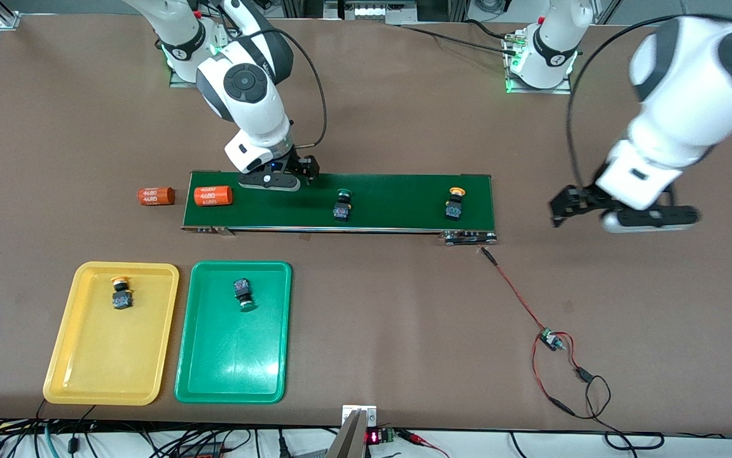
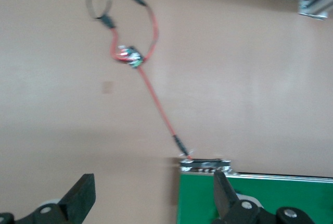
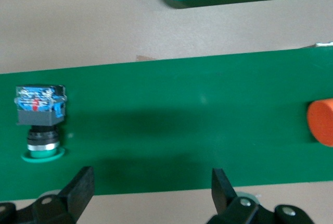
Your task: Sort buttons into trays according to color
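On the dark-green belt (image 1: 391,200) stand a green button (image 1: 342,205) and a yellow button (image 1: 455,202). The yellow tray (image 1: 105,356) holds a yellow button (image 1: 121,292). The green tray (image 1: 232,362) holds a green button (image 1: 244,292). My right gripper (image 1: 302,167) hangs open and empty over the belt's edge toward the bases. In its wrist view the right gripper (image 3: 151,187) has the green button (image 3: 40,120) off to one side. My left gripper (image 1: 561,208) is open and empty over bare table, past the belt's end (image 2: 250,198); the wrist view shows the left gripper (image 2: 153,195) with nothing between its fingers.
Two orange cylinders with white print lie at the right arm's end, one (image 1: 213,196) on the belt and one (image 1: 155,196) on the table beside it. A red wire with a small board (image 1: 553,340) runs from the belt's other end toward the front camera.
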Motion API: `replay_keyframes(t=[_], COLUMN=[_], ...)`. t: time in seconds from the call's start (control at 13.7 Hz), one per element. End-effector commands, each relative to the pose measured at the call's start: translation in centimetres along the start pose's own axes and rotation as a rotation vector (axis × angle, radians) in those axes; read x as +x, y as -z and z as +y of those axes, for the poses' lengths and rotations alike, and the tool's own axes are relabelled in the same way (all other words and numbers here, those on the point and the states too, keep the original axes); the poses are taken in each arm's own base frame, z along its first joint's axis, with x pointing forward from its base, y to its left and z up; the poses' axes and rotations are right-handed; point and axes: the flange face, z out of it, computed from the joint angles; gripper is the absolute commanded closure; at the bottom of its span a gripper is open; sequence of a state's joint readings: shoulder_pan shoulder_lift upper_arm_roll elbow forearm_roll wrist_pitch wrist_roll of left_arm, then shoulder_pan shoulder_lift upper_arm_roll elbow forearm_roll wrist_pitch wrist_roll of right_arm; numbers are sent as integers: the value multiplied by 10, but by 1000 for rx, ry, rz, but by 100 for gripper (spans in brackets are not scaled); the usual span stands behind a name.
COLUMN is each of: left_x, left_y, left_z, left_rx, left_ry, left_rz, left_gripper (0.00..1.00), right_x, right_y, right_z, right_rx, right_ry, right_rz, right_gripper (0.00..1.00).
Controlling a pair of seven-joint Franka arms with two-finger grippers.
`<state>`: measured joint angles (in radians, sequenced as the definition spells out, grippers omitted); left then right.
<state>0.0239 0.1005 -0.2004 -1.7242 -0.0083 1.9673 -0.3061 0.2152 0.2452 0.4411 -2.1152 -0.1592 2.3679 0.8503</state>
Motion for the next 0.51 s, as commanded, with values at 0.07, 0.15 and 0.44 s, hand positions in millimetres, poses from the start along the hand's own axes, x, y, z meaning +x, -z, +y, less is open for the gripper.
replay_keyframes(t=[0.07,0.15,0.44], left_x=[13,13,24], left_y=[60,71,98], left_z=[-46,-59,-117], left_rx=[31,41,29], left_ry=[67,81,-19], left_rz=[-87,-103,-84], left_gripper=[0,0,0], right_x=[18,21,22], right_y=[-9,-10,-12], right_z=[-9,-12,-20], right_rx=[-4,-1,-1], right_ry=[-42,-53,-38], right_rz=[9,10,18], right_gripper=[0,0,0])
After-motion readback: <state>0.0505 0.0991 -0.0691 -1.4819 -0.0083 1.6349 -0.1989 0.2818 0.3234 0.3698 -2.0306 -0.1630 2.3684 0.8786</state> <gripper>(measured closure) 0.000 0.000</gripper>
